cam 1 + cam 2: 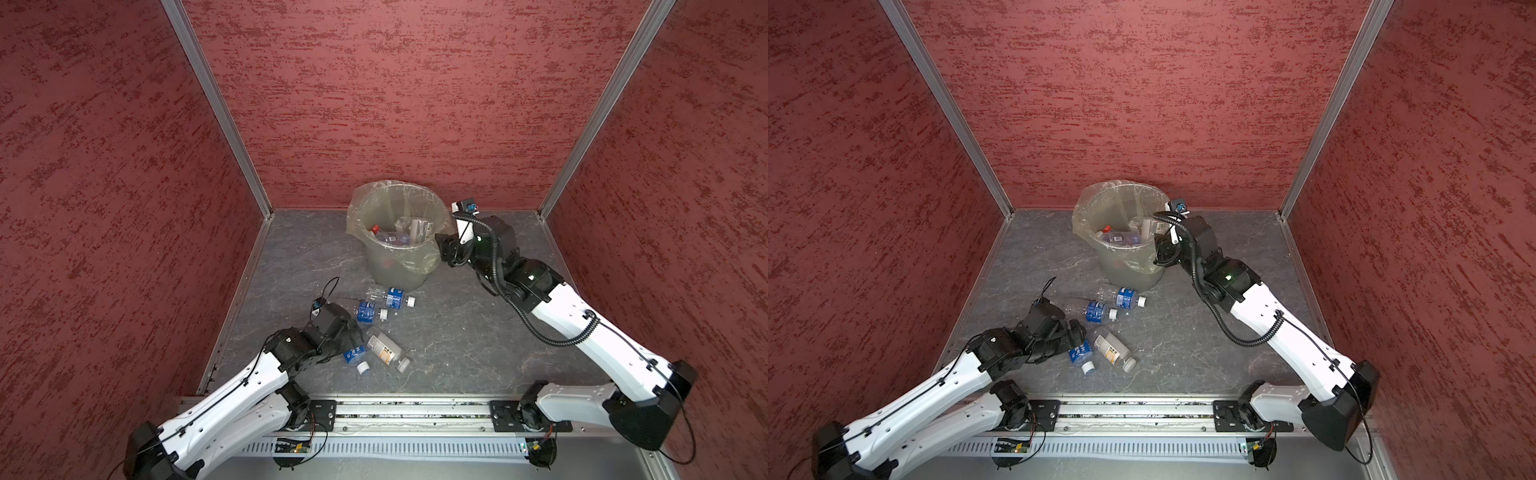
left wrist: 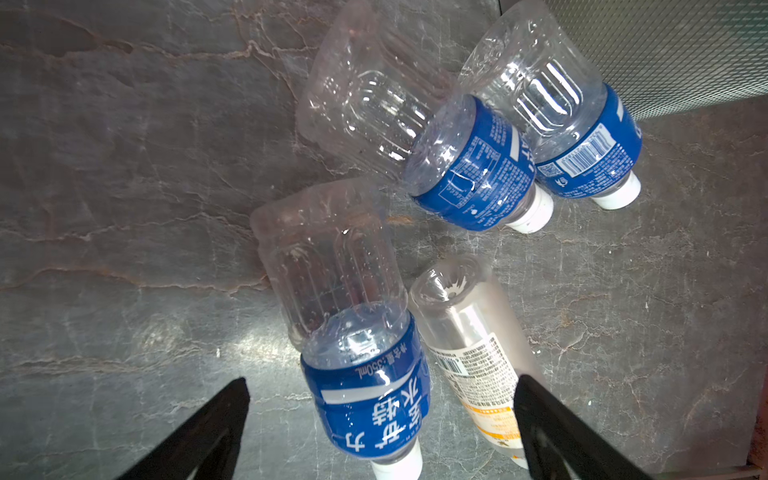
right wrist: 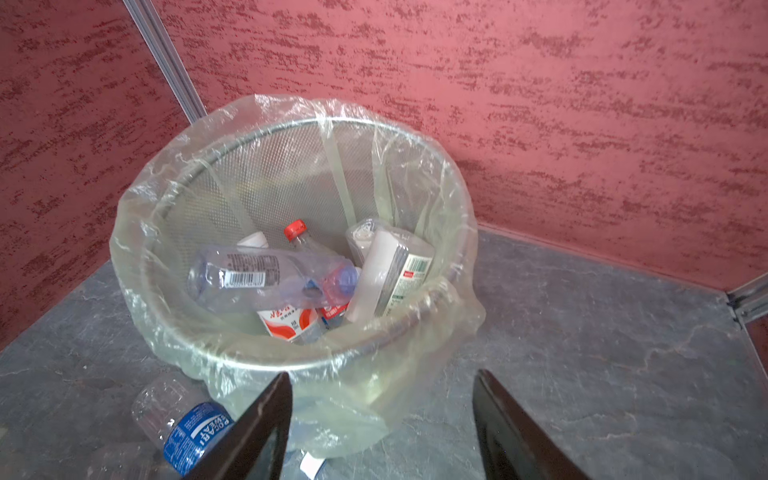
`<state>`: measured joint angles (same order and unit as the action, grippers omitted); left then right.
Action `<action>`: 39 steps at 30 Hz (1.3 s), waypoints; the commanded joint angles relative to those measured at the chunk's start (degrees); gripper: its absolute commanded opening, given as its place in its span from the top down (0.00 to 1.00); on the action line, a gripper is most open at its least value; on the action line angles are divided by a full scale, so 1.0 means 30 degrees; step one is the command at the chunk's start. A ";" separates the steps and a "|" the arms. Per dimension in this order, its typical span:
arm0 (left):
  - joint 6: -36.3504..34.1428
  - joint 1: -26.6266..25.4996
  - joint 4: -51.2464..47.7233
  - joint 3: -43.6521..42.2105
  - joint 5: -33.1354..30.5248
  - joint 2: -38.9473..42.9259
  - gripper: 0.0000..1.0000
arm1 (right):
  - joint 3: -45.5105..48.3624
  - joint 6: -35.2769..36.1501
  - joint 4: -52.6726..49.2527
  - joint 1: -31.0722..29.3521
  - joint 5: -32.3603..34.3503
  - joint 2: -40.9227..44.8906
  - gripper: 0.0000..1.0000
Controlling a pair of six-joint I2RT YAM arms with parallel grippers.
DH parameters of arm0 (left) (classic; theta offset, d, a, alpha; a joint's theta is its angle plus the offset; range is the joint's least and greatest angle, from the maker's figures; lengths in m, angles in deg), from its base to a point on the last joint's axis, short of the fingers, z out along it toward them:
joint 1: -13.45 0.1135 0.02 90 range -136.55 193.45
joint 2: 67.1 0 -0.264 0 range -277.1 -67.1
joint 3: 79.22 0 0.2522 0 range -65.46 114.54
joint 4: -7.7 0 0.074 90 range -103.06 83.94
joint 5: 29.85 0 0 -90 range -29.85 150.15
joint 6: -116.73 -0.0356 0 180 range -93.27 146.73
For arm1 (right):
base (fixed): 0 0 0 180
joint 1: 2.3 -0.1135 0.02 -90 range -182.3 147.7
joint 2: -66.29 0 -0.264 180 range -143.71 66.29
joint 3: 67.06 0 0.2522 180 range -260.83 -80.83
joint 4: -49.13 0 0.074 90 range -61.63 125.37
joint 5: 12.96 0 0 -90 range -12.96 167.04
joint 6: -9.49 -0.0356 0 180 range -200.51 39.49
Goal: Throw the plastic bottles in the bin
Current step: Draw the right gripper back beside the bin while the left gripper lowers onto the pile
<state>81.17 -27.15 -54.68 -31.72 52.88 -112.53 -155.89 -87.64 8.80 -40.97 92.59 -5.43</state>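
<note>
Black fingers [image 2: 199, 432] of the left end effector [image 2: 382, 380] sit closest, spread wide with nothing clamped, hanging over a blue-labelled bottle [image 2: 357, 374] that lies on its side on the grey bench [image 2: 104, 208]. Just beside it lies a clear yellow-labelled bottle [image 2: 469, 357]. Both rest well in front of the bin [image 1: 397, 272], toward the arm bases. Closer to the bin, just before its foot, a second blue bottle [image 1: 368, 311] and a third blue bottle [image 1: 394, 297] lie side by side, white caps pointing the same way. The bin itself stands upright, its translucent liner bag [image 3: 415, 374] folded over the rim. Inside it lie a clear barcoded bottle [image 3: 249, 276], a red-capped bottle [image 3: 295, 227], a red-and-white labelled bottle [image 3: 284, 320] and a white-labelled bottle [image 3: 399, 270]. Right of the bin in both top views, level with its rim, the right end effector [image 3: 382, 374] faces the opening, its jaws apart and empty
</note>
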 commanded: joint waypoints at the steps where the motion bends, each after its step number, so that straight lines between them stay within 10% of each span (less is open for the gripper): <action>1: 0.0252 0.0173 0.0643 -0.0084 0.0224 -0.0327 0.01 | 0.1009 -0.0745 0.0479 -0.0028 0.0452 0.0932 0.33; 12: 0.0167 0.0973 0.0414 0.0044 0.0488 -0.1783 0.18 | 0.3563 -0.1192 0.0213 -0.0026 0.1442 0.2729 0.37; 39: 0.0103 0.2004 0.2481 -0.1271 0.2124 -0.3986 0.20 | 0.4529 -0.1431 0.0058 -0.0003 0.1763 0.2962 0.40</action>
<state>81.58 -21.86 -48.73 -34.67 58.54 -124.16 -142.69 -91.10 8.89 -40.97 96.74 2.57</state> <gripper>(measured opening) 0.796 0.603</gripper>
